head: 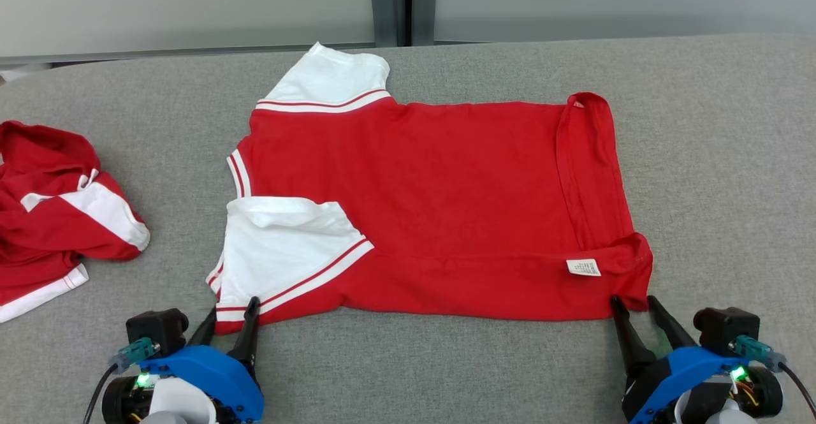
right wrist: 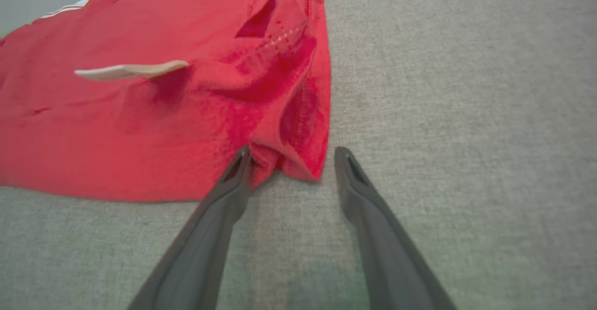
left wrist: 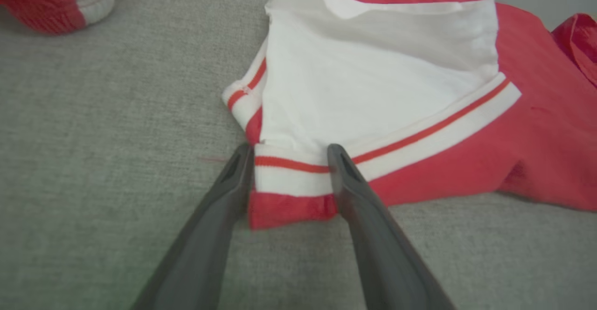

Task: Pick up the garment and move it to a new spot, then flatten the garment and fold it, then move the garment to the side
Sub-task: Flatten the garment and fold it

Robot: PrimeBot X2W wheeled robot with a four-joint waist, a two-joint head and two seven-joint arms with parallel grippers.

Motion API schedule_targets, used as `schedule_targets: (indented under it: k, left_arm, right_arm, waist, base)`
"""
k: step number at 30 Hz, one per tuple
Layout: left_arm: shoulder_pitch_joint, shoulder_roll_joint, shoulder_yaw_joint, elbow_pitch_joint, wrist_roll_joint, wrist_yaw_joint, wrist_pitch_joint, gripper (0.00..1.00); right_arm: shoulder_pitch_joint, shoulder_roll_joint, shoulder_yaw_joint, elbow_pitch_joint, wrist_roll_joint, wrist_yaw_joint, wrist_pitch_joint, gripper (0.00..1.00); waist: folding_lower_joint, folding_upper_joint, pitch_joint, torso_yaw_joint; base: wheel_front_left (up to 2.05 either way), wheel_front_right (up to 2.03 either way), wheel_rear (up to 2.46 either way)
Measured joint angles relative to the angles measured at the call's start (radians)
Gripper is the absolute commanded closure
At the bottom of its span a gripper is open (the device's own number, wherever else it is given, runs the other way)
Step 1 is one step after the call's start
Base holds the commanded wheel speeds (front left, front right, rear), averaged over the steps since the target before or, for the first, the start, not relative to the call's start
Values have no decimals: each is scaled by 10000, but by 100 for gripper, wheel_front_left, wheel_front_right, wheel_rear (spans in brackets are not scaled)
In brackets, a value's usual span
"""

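The garment (head: 433,201) lies spread flat on the grey surface (head: 701,156), occupying the centre of the head view. Its long axis runs left to right across the frame. The collar end and both white sleeves point to the frame's left; the hem points to the right, where a strip of it is folded back over the body. One white sleeve (head: 287,245) lies at lower left over the red body, the other (head: 331,76) at upper centre-left. A white label (head: 583,267) sits on the red cloth near the lower right corner (in the right wrist view it stands up off the cloth (right wrist: 130,70)).

The left fingers (head: 248,328) rise from the lower left of the head view and tilt up-frame toward the garment's lower left corner. In the left wrist view these fingers (left wrist: 354,198) are spread apart, one on each side of the striped corner, not clamped on it.

The right fingers (head: 628,335) rise from the lower right toward the hem corner. In the right wrist view they (right wrist: 228,193) are likewise released: one tip touches the bunched corner, the other stands apart over bare surface.

A second red-and-white garment (head: 57,207) lies crumpled at the left edge, well apart.
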Motion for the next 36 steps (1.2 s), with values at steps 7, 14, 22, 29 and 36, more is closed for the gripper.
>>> schedule_targets:
  k: [7, 14, 22, 29, 36]
  left_arm:
    - [-49, 173, -570, 155, -320, -92, -320, 100]
    - [606, 380, -497, -173, -456, -38, -817, 100]
    - [2121, 439, -483, -1254, -744, 479, -253, 100]
    - [3214, 391, -623, -2077, -1043, 752, 401, 100]
    - [3196, 393, -765, -2529, -403, 1172, -313, 0]
  right_arm:
    - [-153, -228, 362, 366, 596, 0, -52, 100]
    - [552, -581, 579, 71, 1035, 2, -222, 100]
    - [2209, -757, 364, -577, 1294, 4, 238, 100]
    - [3139, -696, 132, -834, 1375, 4, 460, 100]
    - [2967, -663, 284, -943, 1427, 2, -15, 0]
  waist:
    - [0, 0, -257, 55]
    - [-1, 0, -913, 216]
    - [-3, -1, -1756, 420]
    - [-1, 0, -1897, 421]
    - [0, 0, -1812, 395]
  base:
    - [0, 0, 0]
    - [0, 0, 0]
    - [0, 0, 0]
    - [0, 0, 0]
    - [0, 0, 0]
